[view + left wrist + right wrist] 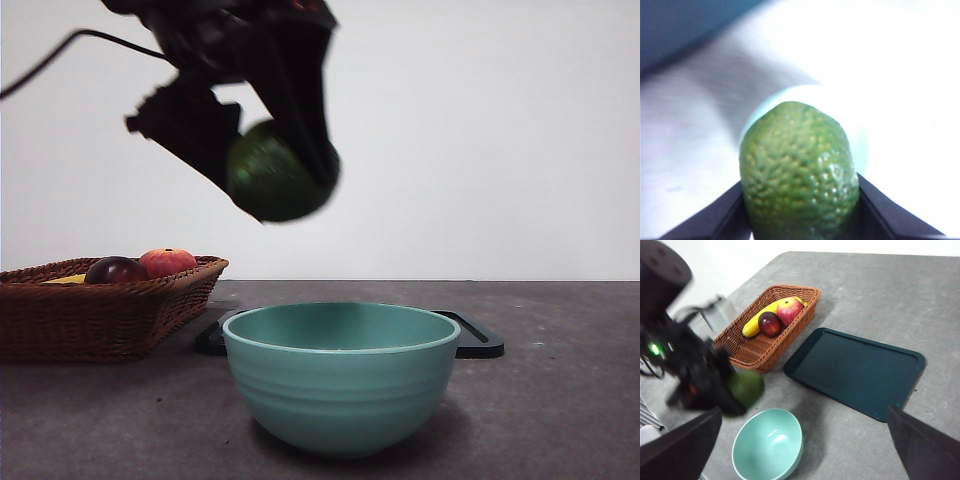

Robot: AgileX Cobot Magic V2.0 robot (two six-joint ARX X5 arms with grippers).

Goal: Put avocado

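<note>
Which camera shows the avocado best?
The left wrist view: the avocado fills it, bumpy skin sharp, held in the left pincer. The front view shows it blurred above the bowl; the right wrist view, small and blurred.

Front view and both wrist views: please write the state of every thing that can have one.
Dark green oval avocado: held in the air above the bowl, blurred.
Left gripper: shut on the avocado.
Right gripper: open, holds nothing.
Teal round bowl: upright, empty.
Brown wicker basket: holds a yellow banana, a dark maroon fruit, a red-orange fruit.
Dark flat tray: empty.
</note>
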